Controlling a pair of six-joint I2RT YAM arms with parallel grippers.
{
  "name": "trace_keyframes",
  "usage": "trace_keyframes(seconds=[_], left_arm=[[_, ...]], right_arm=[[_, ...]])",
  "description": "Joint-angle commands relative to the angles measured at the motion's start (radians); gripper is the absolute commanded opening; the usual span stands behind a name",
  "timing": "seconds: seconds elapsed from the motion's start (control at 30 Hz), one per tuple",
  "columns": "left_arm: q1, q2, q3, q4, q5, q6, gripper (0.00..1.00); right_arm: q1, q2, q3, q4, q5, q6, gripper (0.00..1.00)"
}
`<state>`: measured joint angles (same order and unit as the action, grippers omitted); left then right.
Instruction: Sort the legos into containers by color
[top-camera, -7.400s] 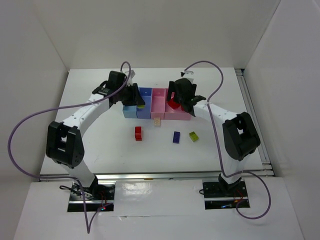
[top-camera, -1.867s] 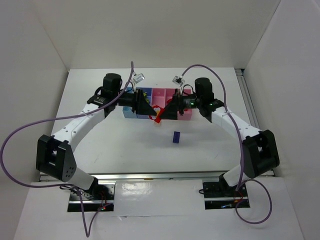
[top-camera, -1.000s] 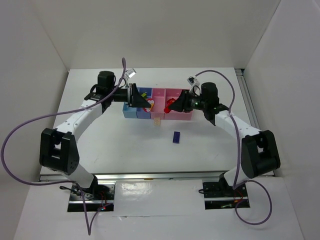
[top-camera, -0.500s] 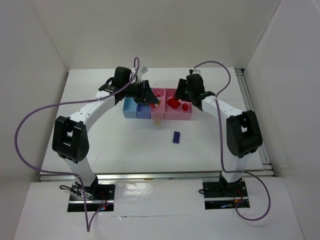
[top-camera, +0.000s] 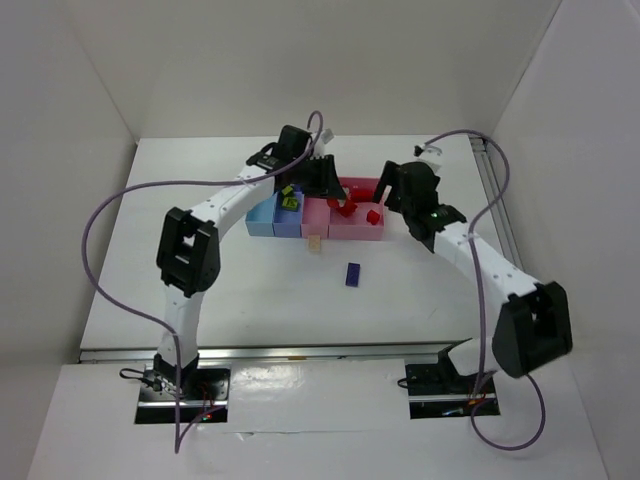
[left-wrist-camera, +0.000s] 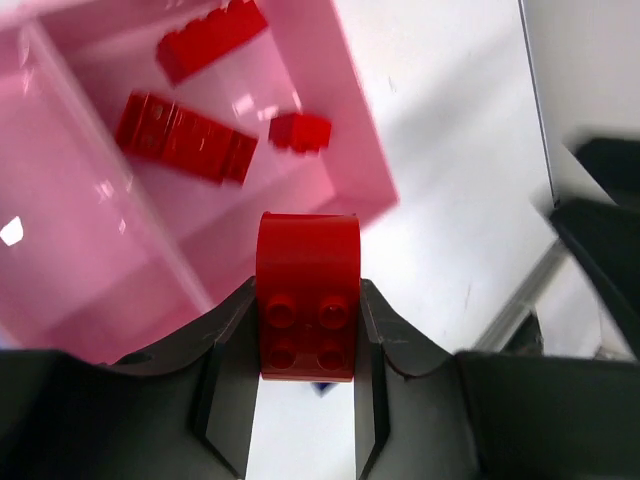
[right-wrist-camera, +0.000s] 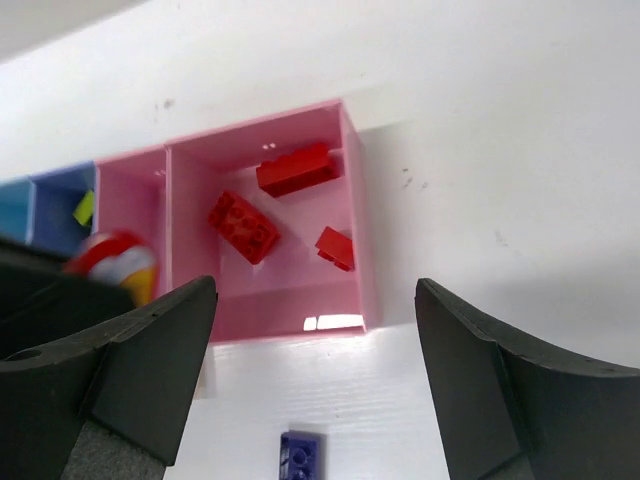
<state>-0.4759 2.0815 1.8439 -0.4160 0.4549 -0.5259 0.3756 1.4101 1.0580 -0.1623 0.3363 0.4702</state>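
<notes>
Top view: the left pincer hangs over the row of bins, about above the narrow pink bin and the left edge of the wider pink bin. The right pincer sits at the far right corner of the wider pink bin. Red bits show in that bin (can't split held from loose here). A yellow-green lego lies in the darker blue bin; the light blue bin is at the left end. A tan lego is on the tabletop, just in front of the narrow pink bin. A dark blue-purple lego lies farther toward the arms, well apart from the bins.

Left wrist view: the left pincer is clamped on a red lego with a rounded top, studs facing the camera, both fingers pressed to its sides. It is held over the wider pink bin's left part. Three loose red legos lie inside: a long one, a wide one and a small one.

Right wrist view: the right pincer stands wide with nothing between its fingers. Below are the same three red legos in the wider pink bin, the yellow-green one in the darker blue bin, and the dark blue-purple one on the tabletop. A blurred red-and-pale shape at left (can't tell what).
</notes>
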Motion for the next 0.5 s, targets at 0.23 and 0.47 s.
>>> trace_keyframes(seconds=[0.23, 0.47], left_arm=[[-0.061, 0.275, 0.426, -0.162, -0.085, 0.014, 0.85], [-0.089, 0.048, 0.223, -0.162, -0.214, 0.038, 0.96]], right_arm=[[-0.032, -0.281, -0.142, -0.141, 0.116, 0.059, 0.87], [-0.032, -0.336, -0.216, -0.121, 0.003, 0.031, 0.87]])
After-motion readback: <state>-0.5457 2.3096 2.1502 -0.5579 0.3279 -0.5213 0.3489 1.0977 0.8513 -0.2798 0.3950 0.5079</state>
